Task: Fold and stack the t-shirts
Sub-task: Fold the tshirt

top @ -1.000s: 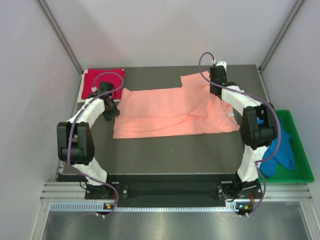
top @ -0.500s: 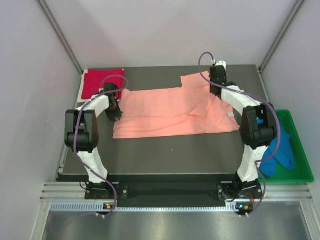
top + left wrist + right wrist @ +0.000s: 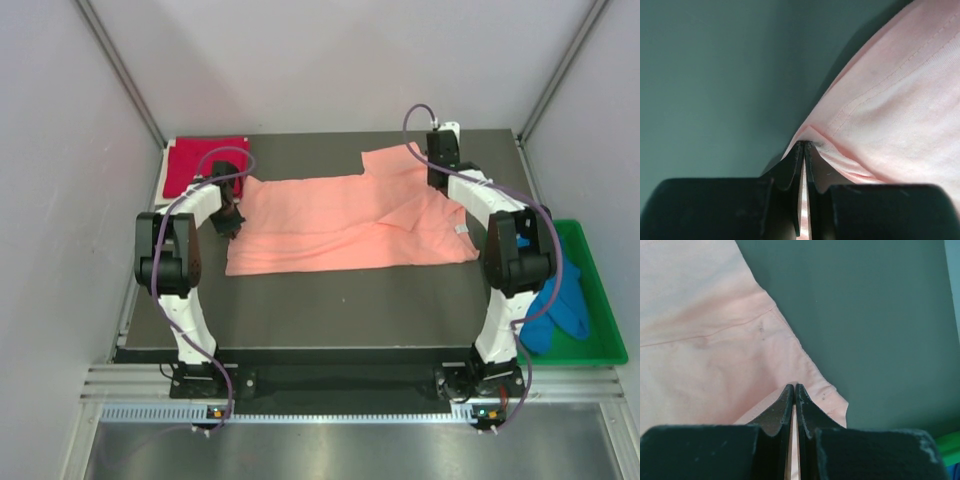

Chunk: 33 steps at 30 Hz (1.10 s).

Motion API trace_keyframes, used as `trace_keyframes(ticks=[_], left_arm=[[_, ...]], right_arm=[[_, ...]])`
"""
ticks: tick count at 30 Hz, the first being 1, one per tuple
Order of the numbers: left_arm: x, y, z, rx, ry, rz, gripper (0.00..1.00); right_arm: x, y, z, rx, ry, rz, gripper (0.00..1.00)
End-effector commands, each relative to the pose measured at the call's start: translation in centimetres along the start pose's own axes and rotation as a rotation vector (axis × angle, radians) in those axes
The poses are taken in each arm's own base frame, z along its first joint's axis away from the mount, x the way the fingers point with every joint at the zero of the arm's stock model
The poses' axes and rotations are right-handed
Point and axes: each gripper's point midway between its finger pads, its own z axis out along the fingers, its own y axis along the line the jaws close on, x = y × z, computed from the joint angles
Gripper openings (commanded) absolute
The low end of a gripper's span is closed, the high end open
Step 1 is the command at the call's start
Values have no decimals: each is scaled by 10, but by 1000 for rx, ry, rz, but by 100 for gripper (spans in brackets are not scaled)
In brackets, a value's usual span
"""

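Left gripper [image 3: 804, 146] is pinching a hemmed edge of the salmon-pink t-shirt [image 3: 900, 115], jaws nearly together on a fold, cloth spreading rightward from them. Right gripper [image 3: 793, 387] is pressing shut on a sliver near the shirt's corner, cloth lying to its left. Crimson-red t-shirt [image 3: 203, 163] is lying beyond the left jaws. Blue t-shirt [image 3: 562, 303] is sitting in the green tray [image 3: 600, 340], to the right of the right jaws.
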Motion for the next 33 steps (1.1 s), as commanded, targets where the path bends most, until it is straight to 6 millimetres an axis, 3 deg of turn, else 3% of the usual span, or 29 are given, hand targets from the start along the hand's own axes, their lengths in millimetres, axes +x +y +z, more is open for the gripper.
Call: trace_keyframes(ticks=[1,8,19,22,24,26,27,29,33], left_arm=[[12,35,23,-143,17,-36,8],[5,40,18,-170,-19,-81,9],[2,13,10,-26,5,-113,15],[-5,2,-6,41,-5,-121,20],[-17,-6,-22,95,-38,-125,23],[-24,-20,-35,175,-48,-113,26],[-33,-27,-46,214,-68,-110,27],[-36,-35,-61,265,-57,-103,29],[-51,-44,-98,357,-121,-95,35]], right_arm=[[-30,-12,-3,45,-65,39,0],[-22,-32,3,112,-42,74,0],[-8,-23,4,63,11,60,1],[-4,-26,-2,72,42,62,1],[-10,-31,-7,95,47,77,5],[-1,-41,-12,147,104,80,14],[-7,-44,-15,163,106,91,15],[1,-54,-22,189,156,104,16],[10,-72,-52,215,218,208,20]])
